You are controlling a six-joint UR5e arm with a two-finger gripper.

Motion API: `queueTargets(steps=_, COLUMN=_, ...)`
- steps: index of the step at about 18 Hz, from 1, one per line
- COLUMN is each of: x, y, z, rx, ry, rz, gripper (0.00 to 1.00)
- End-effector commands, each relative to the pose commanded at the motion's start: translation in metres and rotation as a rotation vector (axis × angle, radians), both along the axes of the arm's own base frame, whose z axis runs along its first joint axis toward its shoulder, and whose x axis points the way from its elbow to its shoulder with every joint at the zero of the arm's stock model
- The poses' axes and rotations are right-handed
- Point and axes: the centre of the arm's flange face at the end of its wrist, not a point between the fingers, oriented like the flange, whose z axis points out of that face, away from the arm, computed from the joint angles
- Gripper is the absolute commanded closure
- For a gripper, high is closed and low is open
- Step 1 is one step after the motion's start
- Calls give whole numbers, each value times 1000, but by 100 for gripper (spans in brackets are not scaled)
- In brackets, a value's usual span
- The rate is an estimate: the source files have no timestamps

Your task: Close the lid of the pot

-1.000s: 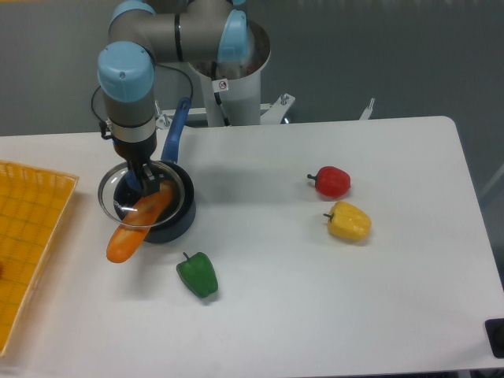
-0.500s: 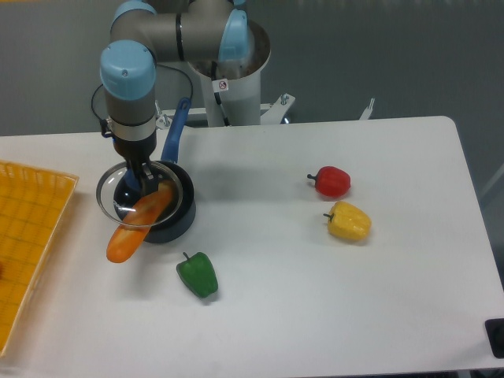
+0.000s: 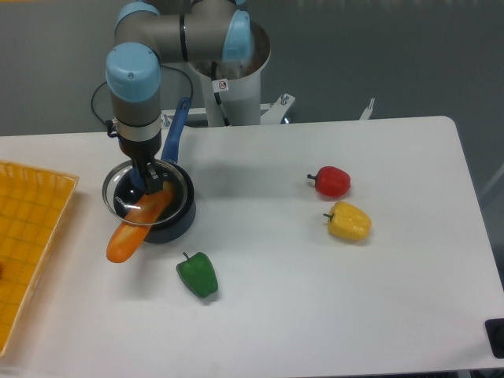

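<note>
The dark pot (image 3: 175,221) stands left of centre on the white table, its long blue handle (image 3: 175,134) pointing back toward the arm's base. An orange carrot (image 3: 140,222) leans out over the pot's front-left rim. The glass lid (image 3: 120,191) hangs just above the pot, shifted a little to its left, over the carrot's upper end. My gripper (image 3: 150,183) comes straight down onto the lid's centre and is shut on its knob, which the fingers hide.
A green pepper (image 3: 197,274) lies in front of the pot. A red pepper (image 3: 331,181) and a yellow pepper (image 3: 349,221) lie to the right. A yellow mesh tray (image 3: 27,236) sits at the left edge. The arm's base (image 3: 233,87) stands at the back.
The gripper and the lid it holds have shifted slightly to the right, toward the pot's centre. The carrot and peppers have not moved.
</note>
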Motion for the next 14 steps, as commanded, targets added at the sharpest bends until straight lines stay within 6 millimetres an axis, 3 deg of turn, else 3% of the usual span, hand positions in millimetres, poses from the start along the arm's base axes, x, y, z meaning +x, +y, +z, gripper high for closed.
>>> queueTargets(steps=14, x=-5, y=1, z=-7, rx=-8, ry=4, rz=7, gripper=55)
